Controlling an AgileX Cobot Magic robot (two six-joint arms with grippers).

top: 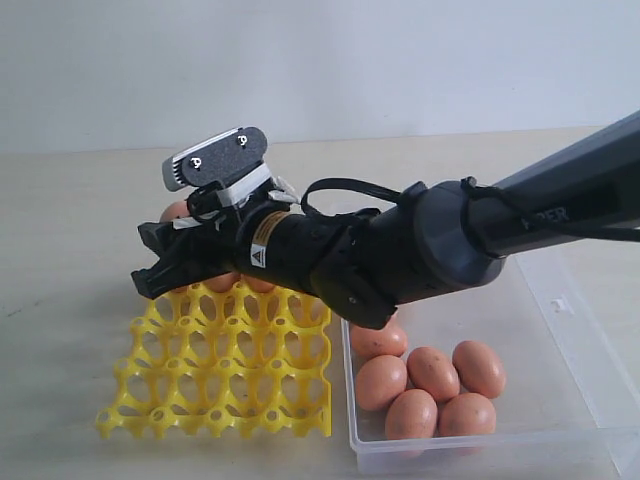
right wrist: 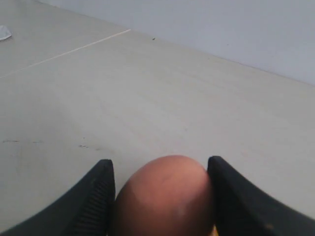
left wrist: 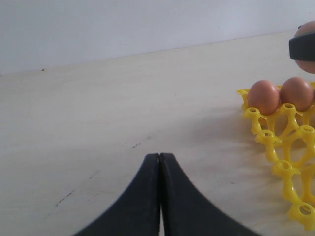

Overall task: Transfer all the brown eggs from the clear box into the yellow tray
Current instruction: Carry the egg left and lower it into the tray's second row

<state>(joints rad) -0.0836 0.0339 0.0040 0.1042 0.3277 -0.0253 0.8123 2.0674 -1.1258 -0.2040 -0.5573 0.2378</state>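
My right gripper (right wrist: 160, 161) is shut on a brown egg (right wrist: 165, 196) that fills the gap between its black fingers. In the exterior view this gripper (top: 155, 268) hangs over the back left part of the yellow tray (top: 215, 385). At least three brown eggs (left wrist: 264, 96) (left wrist: 296, 92) sit in the tray's (left wrist: 288, 147) back cups, and the held egg (left wrist: 309, 32) shows above them. The clear box (top: 560, 300) stands right of the tray with several brown eggs (top: 432, 372) in its near end. My left gripper (left wrist: 160, 156) is shut and empty over bare table, left of the tray.
The right arm (top: 450, 235) stretches across the clear box from the right. A pale wooden table (top: 70, 250) surrounds the tray and box, and a white wall (top: 320, 60) stands behind. The box's latch tab (top: 562, 303) lies on its right side.
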